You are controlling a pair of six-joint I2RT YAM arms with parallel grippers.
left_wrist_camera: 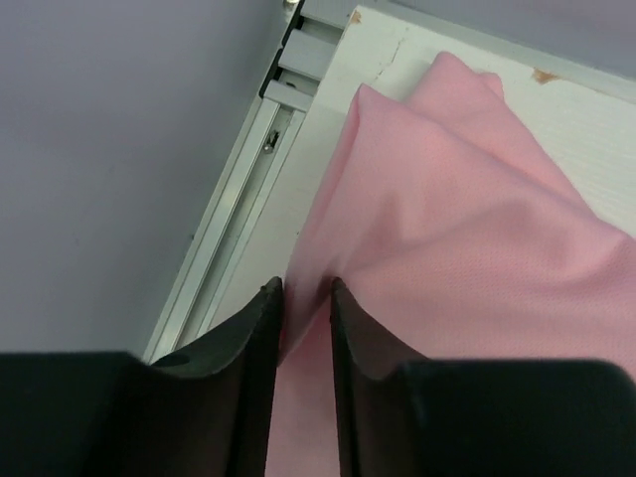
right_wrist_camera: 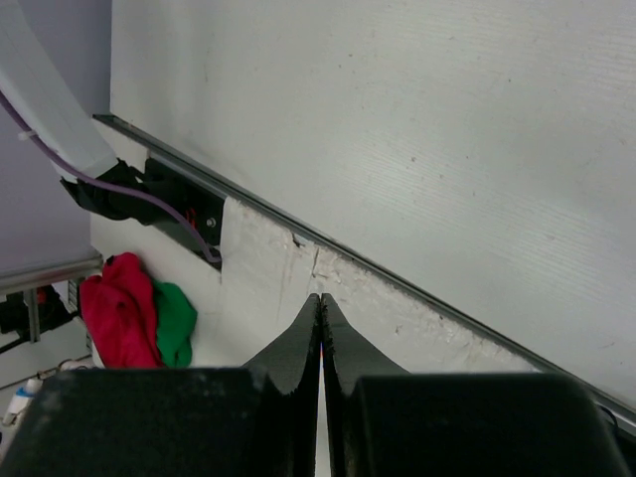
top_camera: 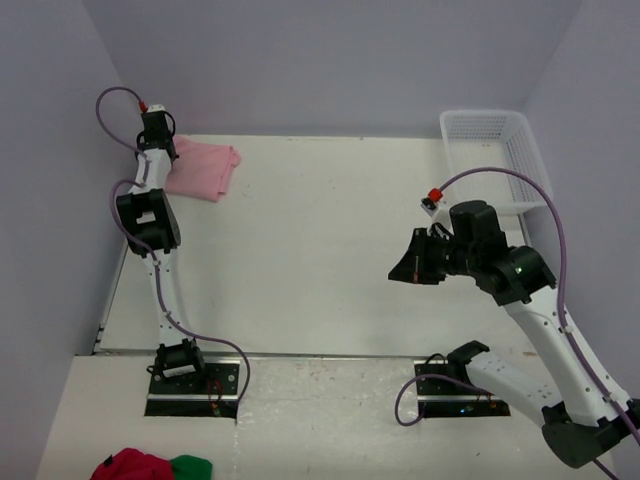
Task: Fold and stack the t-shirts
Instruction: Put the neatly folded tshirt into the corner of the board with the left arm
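Our left gripper (left_wrist_camera: 306, 290) has its jaws a little apart, and a fold of the pink shirt (left_wrist_camera: 467, 229) runs through the narrow gap between them; we cannot tell whether the cloth is pinched or let loose. This gripper sits over the far left corner of the table (top_camera: 320, 220). The shirt lies there as a folded bundle, its left edge close to the table's left rail. Our right gripper (right_wrist_camera: 320, 298) is clenched with its fingertips touching and nothing between them. It hangs above the right half of the table, pointing left. A white basket (top_camera: 522, 150) stands at the table's far right corner. A red cloth (top_camera: 130, 465) and a green cloth (top_camera: 190, 465) lie touching each other beyond the table's near left edge
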